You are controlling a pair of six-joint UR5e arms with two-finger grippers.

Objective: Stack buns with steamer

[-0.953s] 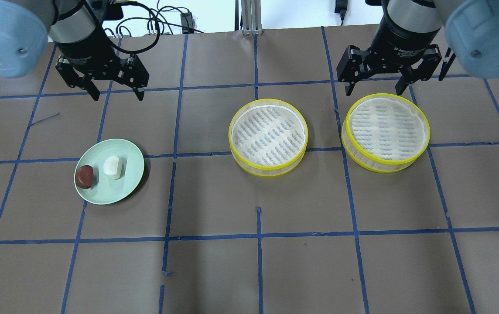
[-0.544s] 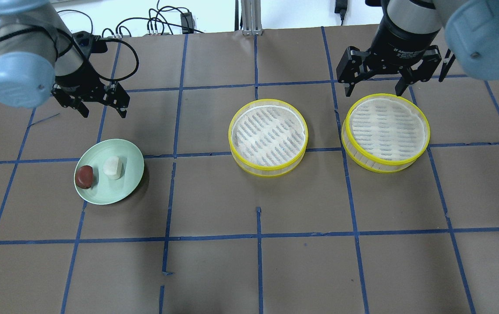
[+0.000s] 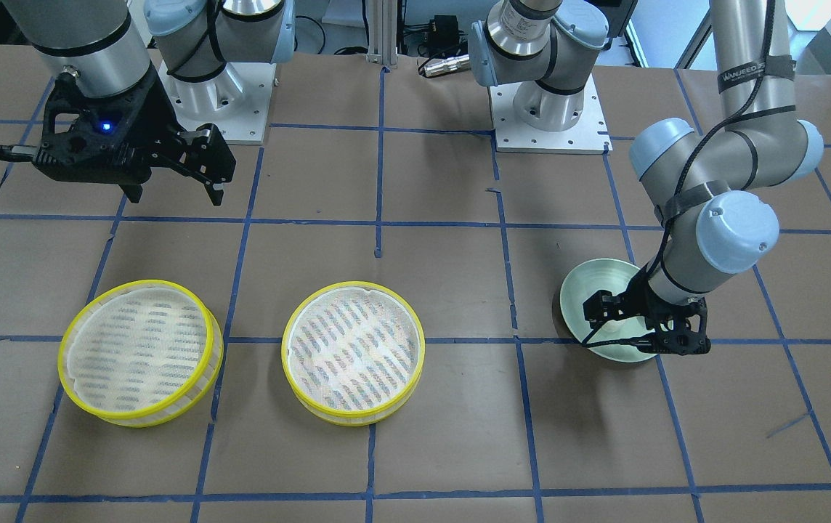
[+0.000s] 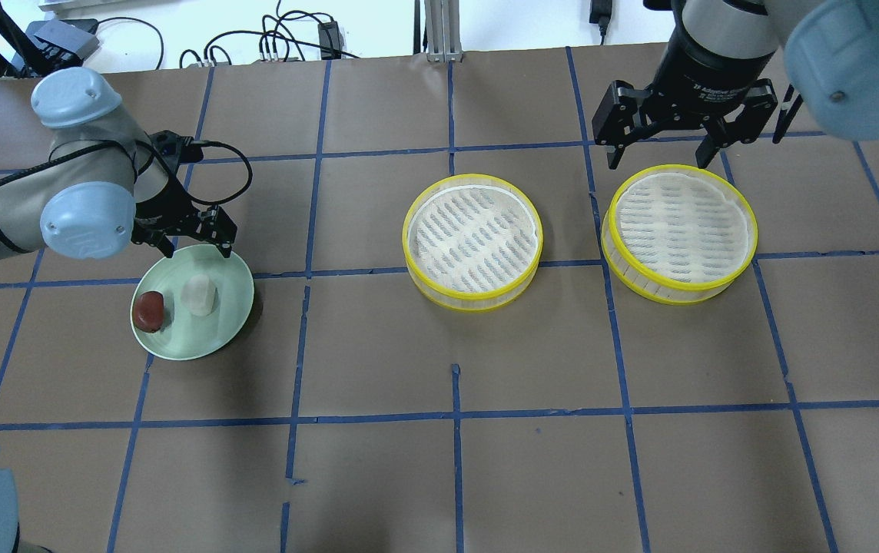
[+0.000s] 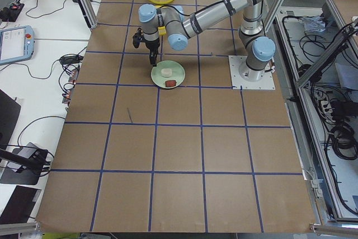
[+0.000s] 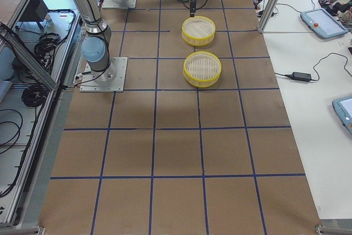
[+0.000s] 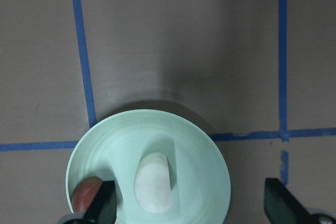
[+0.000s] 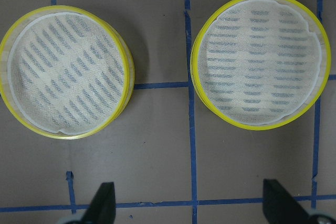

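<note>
**Overhead and wrist views.** I am holding my left gripper (image 4: 197,252) wide open over the far edge of the pale green plate (image 4: 205,338), and it is gripping nothing. In the left wrist view, one of its fingers is showing just beside the reddish-brown bun (image 7: 86,193). The white bun (image 7: 153,182) is lying between the two fingers, closer to that same finger (how high I am hanging above the plate cannot be told). Both buns are resting on the plate, at the left of the table (image 4: 455,476). The white one is sitting toward the plate's middle and the reddish-brown one at its left rim, near each other but apart. I am keeping my right gripper (image 4: 658,157) at the far right, likewise spread wide with nothing between its fingers, just beyond the far edge of the right steamer (image 4: 679,230). The left steamer (image 4: 472,242) is standing beside that one without touching it, near the table's centre. Both steamers are showing yellow rims and a pale slotted floor.
</note>
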